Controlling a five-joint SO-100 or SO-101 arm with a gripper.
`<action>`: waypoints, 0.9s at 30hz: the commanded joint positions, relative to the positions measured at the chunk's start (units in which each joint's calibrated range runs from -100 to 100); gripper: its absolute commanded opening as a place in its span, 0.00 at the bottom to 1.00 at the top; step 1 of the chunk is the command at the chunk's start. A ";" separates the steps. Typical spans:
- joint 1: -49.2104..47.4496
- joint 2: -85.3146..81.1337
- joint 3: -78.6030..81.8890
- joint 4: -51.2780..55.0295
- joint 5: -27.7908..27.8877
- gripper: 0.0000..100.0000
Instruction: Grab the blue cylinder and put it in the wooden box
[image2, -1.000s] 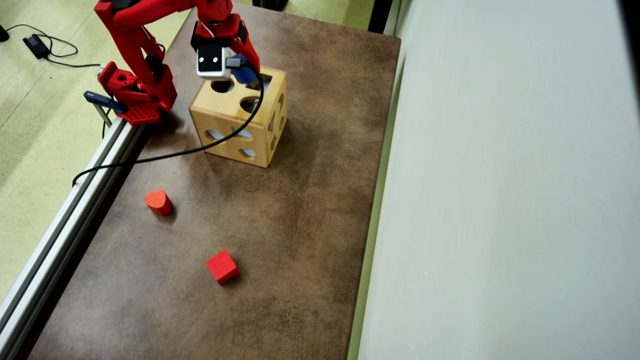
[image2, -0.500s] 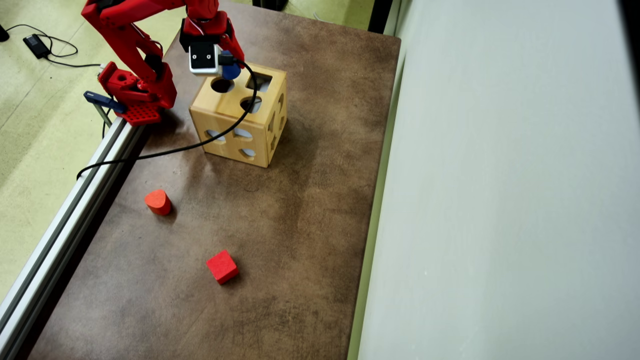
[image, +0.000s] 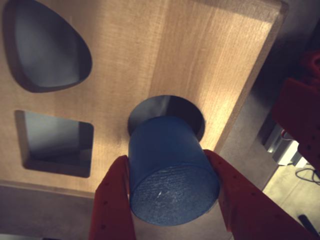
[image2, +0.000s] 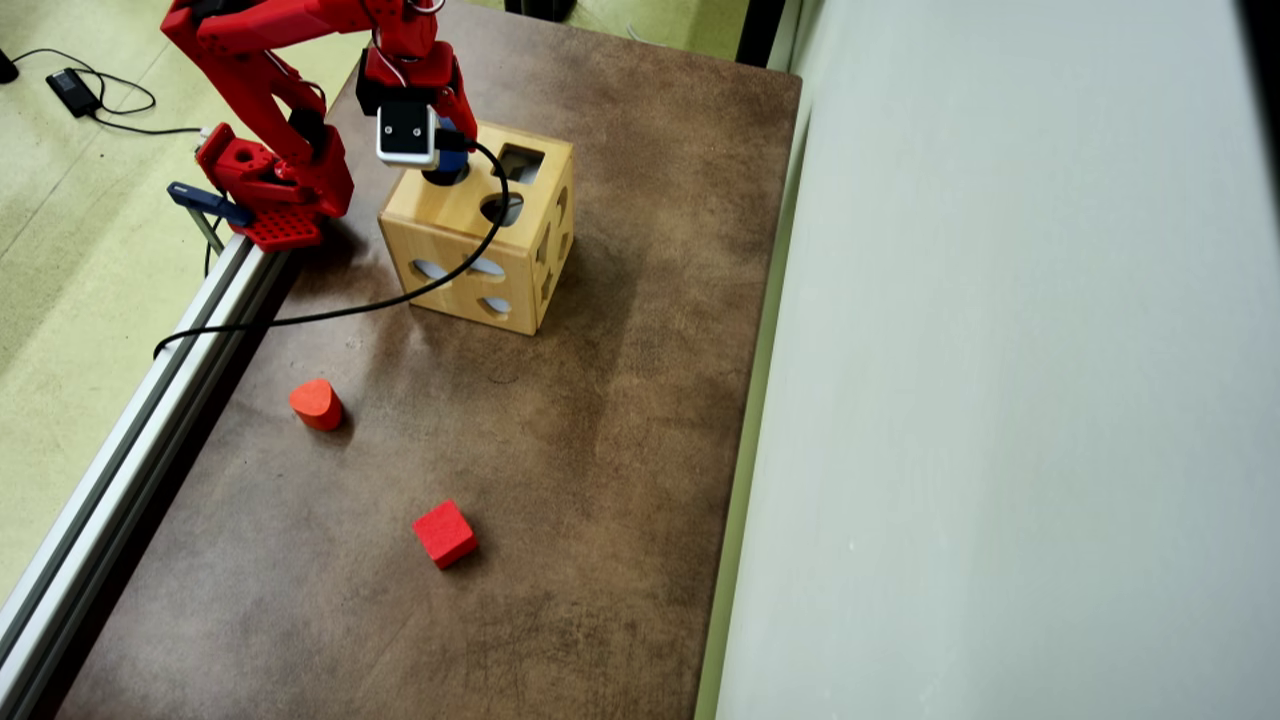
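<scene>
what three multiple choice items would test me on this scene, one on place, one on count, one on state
1. Where is the blue cylinder?
A. lying on the table
B. over the round hole in the top of the wooden box
C. beside the red cube

2. How many red blocks lie on the brown table?
A. none
B. two
C. four

3. What is the gripper doing?
A. hanging open and empty
B. shut on a red block
C. shut on the blue cylinder

Answers:
1 B: the wrist view shows its far end at the round hole.
2 B: the overhead view shows the red rounded block and the red cube.
3 C: red fingers press both of its sides.
</scene>
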 joint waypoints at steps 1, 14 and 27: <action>0.25 -1.36 1.14 0.17 0.29 0.02; 5.53 -1.36 1.23 -0.15 1.03 0.02; 4.56 3.22 0.61 -0.31 1.12 0.02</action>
